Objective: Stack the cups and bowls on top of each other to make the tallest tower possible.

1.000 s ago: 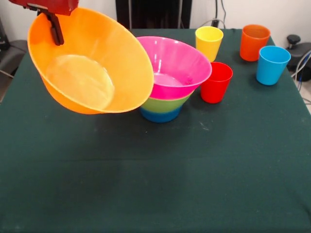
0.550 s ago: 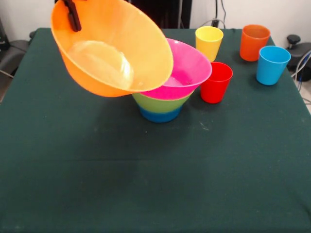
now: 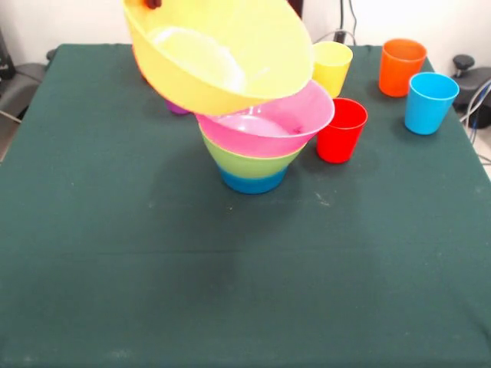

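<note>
Gripper [image 3: 150,4]: I am showing only as a dark tip at the top edge, sitting at the far rim of the big bowl; I cannot tell from this view whether I am clenched on that rim or released.
Big bowl [image 3: 230,61]: orange-yellow, hanging tilted in the air with its opening facing the camera, its lower side hovering just over the pink bowl and overlapping it in the picture.
Pink bowl [image 3: 268,126]: sitting upright as the top layer of the tower, its rim partly hidden behind the big bowl.
Green bowl [image 3: 249,162]: nesting under the pink one.
Blue bowl [image 3: 253,182]: standing on the table as the base.
Purple cup [image 3: 176,108]: peeking out behind the stack, mostly hidden.
Red cup [image 3: 342,130]: standing upright just beside the pink rim.
Yellow cup [image 3: 331,67]: standing upright behind the red one.
Orange cup [image 3: 402,67]: standing at the far corner.
Light blue cup [image 3: 431,103]: standing near the orange cup.
Table [image 3: 230,284]: dark green cloth.
</note>
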### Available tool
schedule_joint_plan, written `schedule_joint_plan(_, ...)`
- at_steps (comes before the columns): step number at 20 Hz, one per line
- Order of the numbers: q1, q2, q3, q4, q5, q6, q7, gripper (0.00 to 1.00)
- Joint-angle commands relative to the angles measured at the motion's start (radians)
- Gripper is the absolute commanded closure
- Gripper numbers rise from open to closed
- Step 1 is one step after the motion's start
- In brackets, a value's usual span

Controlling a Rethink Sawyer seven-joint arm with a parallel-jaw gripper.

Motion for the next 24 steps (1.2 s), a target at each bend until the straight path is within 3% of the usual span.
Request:
schedule_joint_plan(1, 0.032, -0.031, -0.011, 0.112, 0.036, 0.098, 0.092, 1.00)
schedule_joint_plan(9, 0.042, -0.054, -0.020, 0.177, 0.084, 0.062, 0.105, 1.00)
schedule_joint_plan(24, 0.083, -0.064, -0.056, 0.288, 0.097, -0.079, 0.127, 1.00)
